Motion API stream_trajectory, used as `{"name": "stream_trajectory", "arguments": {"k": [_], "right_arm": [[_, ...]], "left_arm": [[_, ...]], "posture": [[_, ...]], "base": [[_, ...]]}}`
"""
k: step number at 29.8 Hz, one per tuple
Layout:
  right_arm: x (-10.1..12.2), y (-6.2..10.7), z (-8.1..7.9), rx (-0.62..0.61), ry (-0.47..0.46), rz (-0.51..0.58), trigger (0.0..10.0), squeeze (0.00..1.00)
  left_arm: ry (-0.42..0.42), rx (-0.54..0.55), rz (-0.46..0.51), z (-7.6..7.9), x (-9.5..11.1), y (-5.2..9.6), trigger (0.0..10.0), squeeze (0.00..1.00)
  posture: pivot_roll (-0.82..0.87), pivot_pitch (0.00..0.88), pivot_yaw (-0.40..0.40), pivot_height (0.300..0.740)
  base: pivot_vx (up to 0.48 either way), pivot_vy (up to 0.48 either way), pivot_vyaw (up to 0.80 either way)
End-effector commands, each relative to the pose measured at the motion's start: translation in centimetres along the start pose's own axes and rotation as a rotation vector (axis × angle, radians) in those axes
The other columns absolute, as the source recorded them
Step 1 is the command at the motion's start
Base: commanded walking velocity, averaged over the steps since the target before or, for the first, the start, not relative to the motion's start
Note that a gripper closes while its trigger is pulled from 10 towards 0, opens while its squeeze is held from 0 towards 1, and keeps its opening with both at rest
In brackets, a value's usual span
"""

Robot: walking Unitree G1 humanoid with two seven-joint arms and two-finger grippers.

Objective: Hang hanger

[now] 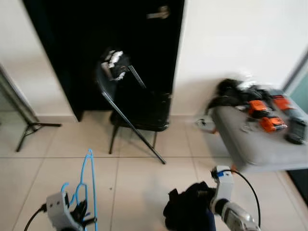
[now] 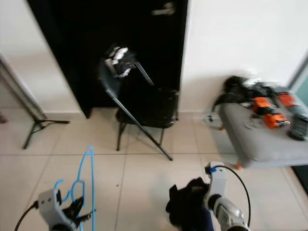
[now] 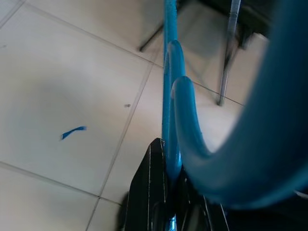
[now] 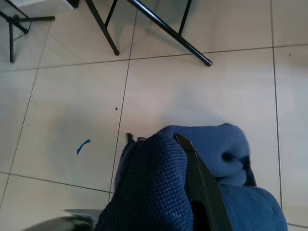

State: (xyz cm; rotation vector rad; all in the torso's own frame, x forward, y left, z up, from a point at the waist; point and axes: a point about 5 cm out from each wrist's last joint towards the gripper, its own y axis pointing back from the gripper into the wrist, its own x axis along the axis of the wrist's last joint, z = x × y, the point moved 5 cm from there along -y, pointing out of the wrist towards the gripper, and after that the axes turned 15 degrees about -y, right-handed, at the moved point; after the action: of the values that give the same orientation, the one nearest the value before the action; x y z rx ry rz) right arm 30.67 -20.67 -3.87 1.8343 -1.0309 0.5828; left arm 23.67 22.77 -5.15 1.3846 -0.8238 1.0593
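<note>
- Open tiled floor is seen ahead, bounded by a black door and white wall.
- A folding chair stands before the door; a tripod leg is seen at far left, a grey bench with orange items at right.
- The blue hanger is held upright, low at left, clamped between the fingers of the left gripper; its hook curves close past the wrist camera.
- The right gripper is closed on a dark blue garment, low at right, above the floor.
</note>
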Motion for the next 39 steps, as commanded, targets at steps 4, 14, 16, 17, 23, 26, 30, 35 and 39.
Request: {"name": "stream_trajectory", "arguments": {"k": [4, 14, 16, 17, 23, 26, 30, 35, 39], "right_arm": [[0.25, -0.38, -0.68, 0.015, -0.002, 0.011, 10.0, 0.0], [0.12, -0.34, -0.65, 0.019, -0.002, 0.003, 10.0, 0.0], [0.1, -0.34, -0.65, 0.02, -0.003, 0.002, 10.0, 0.0], [0.09, -0.34, -0.65, 0.021, -0.003, 0.002, 10.0, 0.0], [0.06, -0.34, -0.66, 0.022, -0.003, 0.001, 10.0, 0.0], [0.04, -0.33, -0.66, 0.022, -0.003, 0.0, 10.0, 0.0], [-0.09, -0.29, -0.63, 0.024, -0.002, -0.005, 10.0, 0.0], [-0.32, -0.22, -0.58, 0.026, -0.001, -0.013, 10.0, 0.0], [-0.56, -0.15, -0.55, 0.029, 0.001, -0.021, 10.0, 0.0]], "left_arm": [[-0.017, 0.01, 0.011, 0.12, -0.07, 0.03, 10.0, 0.0], [-0.018, -0.003, 0.017, 0.32, -0.15, -0.21, 10.0, 0.0], [-0.018, -0.007, 0.016, 0.38, -0.19, -0.24, 10.0, 0.0], [-0.018, -0.008, 0.016, 0.39, -0.19, -0.24, 10.0, 0.0], [-0.019, -0.01, 0.017, 0.45, -0.27, -0.24, 10.0, 0.0], [-0.019, -0.011, 0.017, 0.46, -0.3, -0.23, 10.0, 0.0], [-0.017, -0.014, 0.017, 0.55, -0.46, -0.23, 10.0, 0.0], [-0.016, -0.016, 0.016, 0.62, -0.63, -0.14, 10.0, 0.0], [-0.013, -0.016, 0.013, 0.68, -0.84, -0.06, 10.0, 0.0]], "posture": [[-0.04, 0.14, -0.032, 0.74], [-0.04, 0.138, -0.033, 0.74], [-0.04, 0.138, -0.033, 0.74], [-0.04, 0.138, -0.033, 0.74], [-0.04, 0.14, -0.029, 0.74], [-0.04, 0.14, -0.03, 0.74], [-0.04, 0.133, -0.03, 0.74], [-0.04, 0.119, -0.029, 0.74], [-0.04, 0.108, -0.028, 0.74]], "base": [[0.0, 0.0, 0.68], [0.0, 0.0, 0.68], [0.0, 0.0, 0.68], [0.0, 0.0, 0.68], [0.0, 0.0, 0.68], [0.0, 0.0, 0.68], [0.0, 0.0, 0.68], [0.0, 0.0, 0.68], [0.0, 0.0, 0.68]]}}
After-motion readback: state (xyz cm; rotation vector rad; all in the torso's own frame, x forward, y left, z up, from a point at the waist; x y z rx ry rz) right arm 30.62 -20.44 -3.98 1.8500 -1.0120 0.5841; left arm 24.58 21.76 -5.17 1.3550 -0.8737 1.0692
